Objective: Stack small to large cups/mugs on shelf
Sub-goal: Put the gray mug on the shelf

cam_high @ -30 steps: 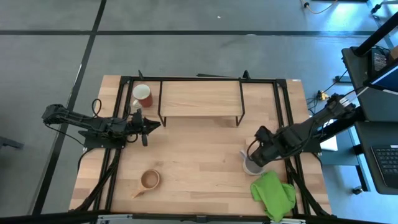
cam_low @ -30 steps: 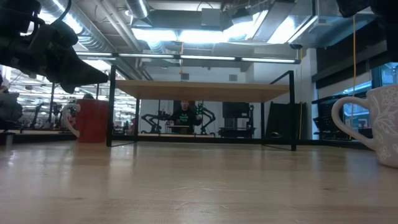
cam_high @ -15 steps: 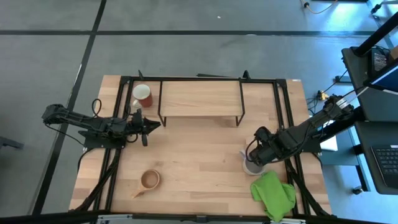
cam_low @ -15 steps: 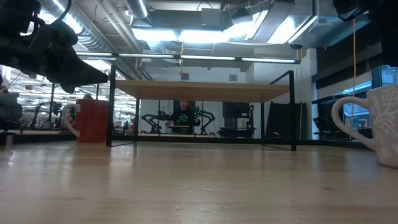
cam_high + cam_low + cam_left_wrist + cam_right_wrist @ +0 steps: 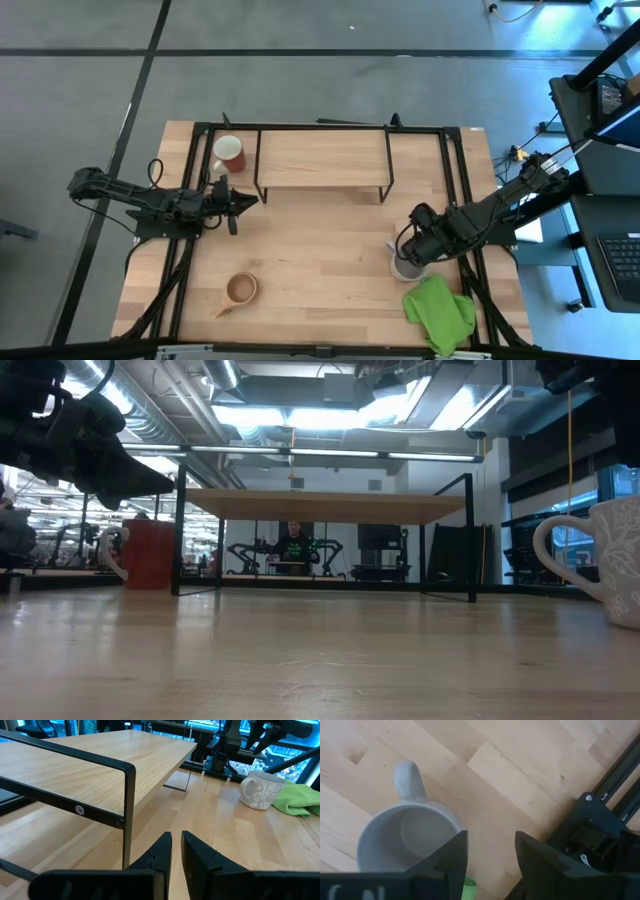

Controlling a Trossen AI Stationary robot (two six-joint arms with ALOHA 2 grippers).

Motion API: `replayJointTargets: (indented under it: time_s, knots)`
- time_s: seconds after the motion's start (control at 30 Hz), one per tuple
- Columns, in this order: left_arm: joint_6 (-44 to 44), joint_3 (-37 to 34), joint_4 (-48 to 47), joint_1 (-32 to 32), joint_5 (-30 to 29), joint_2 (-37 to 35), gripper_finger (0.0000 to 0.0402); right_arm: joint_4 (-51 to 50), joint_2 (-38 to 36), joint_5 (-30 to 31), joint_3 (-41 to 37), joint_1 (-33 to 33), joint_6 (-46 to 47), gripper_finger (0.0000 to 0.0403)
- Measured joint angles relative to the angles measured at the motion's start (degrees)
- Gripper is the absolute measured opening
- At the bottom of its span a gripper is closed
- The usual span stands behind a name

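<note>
The shelf (image 5: 322, 158) stands on black legs at the table's far middle. A red mug (image 5: 229, 153) stands upright on the table just left of it. A small wooden cup (image 5: 241, 289) sits upright near the front left. The grey mug (image 5: 403, 268) stands upright at the right, open end up (image 5: 405, 840). My right gripper (image 5: 490, 855) hangs open above it, pointing down, well clear of the rim. My left gripper (image 5: 240, 200) is shut with only a thin slit between its fingers (image 5: 176, 842). It hovers level in front of the shelf's left legs, holding nothing.
A green cloth (image 5: 440, 312) lies crumpled at the front right corner, just beside the grey mug. A black frame (image 5: 455, 180) runs around the table's edges. The shelf's top board (image 5: 100, 755) is bare. Open tabletop (image 5: 320, 250) lies between the wooden cup and the grey mug.
My right gripper has hardly moved, staying above the grey mug. It stays open. No mug has moved.
</note>
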Motion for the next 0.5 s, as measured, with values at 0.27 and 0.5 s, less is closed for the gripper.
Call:
replayJointTargets:
  time_s: [0.27, 0.5]
  knots:
    - [0.0, -0.01, 0.0, 0.0, -0.01, -0.01, 0.0035, -0.16, 0.0, 0.0, 0.0, 0.0, -0.02, 0.0165]
    - [0.0, 0.0, 0.0, 0.0, -0.01, 0.0, 0.0035, -0.88, -0.02, -1.56, 0.0, -0.86, 1.16, 0.0165]
